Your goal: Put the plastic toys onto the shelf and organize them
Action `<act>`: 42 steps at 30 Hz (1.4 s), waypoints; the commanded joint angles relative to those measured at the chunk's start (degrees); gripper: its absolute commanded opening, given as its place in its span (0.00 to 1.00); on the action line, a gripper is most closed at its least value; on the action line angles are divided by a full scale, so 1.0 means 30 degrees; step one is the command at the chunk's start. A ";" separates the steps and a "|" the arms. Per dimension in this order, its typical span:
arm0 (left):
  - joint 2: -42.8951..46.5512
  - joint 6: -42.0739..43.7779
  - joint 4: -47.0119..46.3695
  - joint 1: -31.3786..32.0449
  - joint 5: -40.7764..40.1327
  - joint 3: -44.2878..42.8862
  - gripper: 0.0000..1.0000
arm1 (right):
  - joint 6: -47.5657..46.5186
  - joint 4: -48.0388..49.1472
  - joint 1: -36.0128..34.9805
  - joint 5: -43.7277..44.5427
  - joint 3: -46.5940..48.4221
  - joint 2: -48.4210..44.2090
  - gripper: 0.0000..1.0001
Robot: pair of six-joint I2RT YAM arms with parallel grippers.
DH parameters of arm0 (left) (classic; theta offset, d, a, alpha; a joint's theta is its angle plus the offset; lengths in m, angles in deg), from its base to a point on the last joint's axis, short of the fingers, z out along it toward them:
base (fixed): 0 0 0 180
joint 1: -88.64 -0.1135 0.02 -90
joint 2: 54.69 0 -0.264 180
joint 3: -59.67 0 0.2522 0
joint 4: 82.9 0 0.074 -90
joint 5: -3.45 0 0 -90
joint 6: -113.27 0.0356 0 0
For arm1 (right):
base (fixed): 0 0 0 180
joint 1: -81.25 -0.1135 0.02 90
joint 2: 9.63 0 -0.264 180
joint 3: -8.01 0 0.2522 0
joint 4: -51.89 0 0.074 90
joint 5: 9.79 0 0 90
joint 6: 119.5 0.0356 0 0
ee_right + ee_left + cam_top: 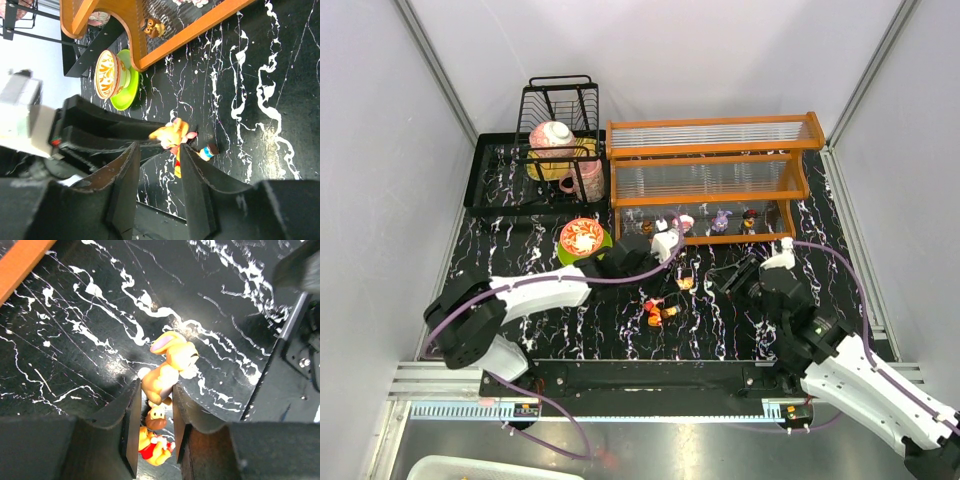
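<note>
My left gripper is shut on an orange rabbit figurine at its fingertips, low over the black marbled table. The right wrist view shows this figurine too. A brown-headed figurine and a yellow red-shirted one lie on the table in front of the jaws, in a small cluster. My right gripper is open and empty, just right of the left one. The orange-framed shelf stands at the back, with several figurines along its lowest tier.
A red patterned bowl on a green plate sits left of the shelf. A black wire dish rack holding cups stands on a black tray at the back left.
</note>
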 commanded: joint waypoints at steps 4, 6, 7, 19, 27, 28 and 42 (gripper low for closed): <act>0.2843 -0.1571 -0.0784 0.0376 -0.2940 0.0455 0.00 | 0.2387 0.1621 0.0053 -0.1118 0.0995 0.2557 0.53; 0.3138 -0.1425 -0.0314 0.0434 -0.3995 0.0426 0.00 | 0.2826 0.1709 0.0053 -0.1355 0.1318 0.2911 0.53; 0.3371 -0.1337 -0.0197 0.0463 -0.4288 0.0397 0.00 | 0.2973 0.1797 0.0024 -0.1588 0.1319 0.3145 0.54; 0.3695 -0.0692 0.0771 0.1225 -0.6166 0.0045 0.00 | 0.5171 0.4727 0.0024 -0.2439 0.0264 0.3644 0.60; 0.4134 -0.0721 0.0976 0.1782 -0.6605 -0.0219 0.00 | 0.5347 0.5576 0.0024 -0.3027 0.0060 0.5138 0.67; 0.4193 -0.0750 0.0976 0.1869 -0.6664 -0.0248 0.00 | 0.5405 0.5664 0.0024 -0.3026 0.0059 0.5226 0.67; 0.4018 -0.0897 0.0918 0.3276 -0.7865 -0.0306 0.00 | 0.5992 0.7510 0.0024 -0.3552 -0.1084 0.5667 0.62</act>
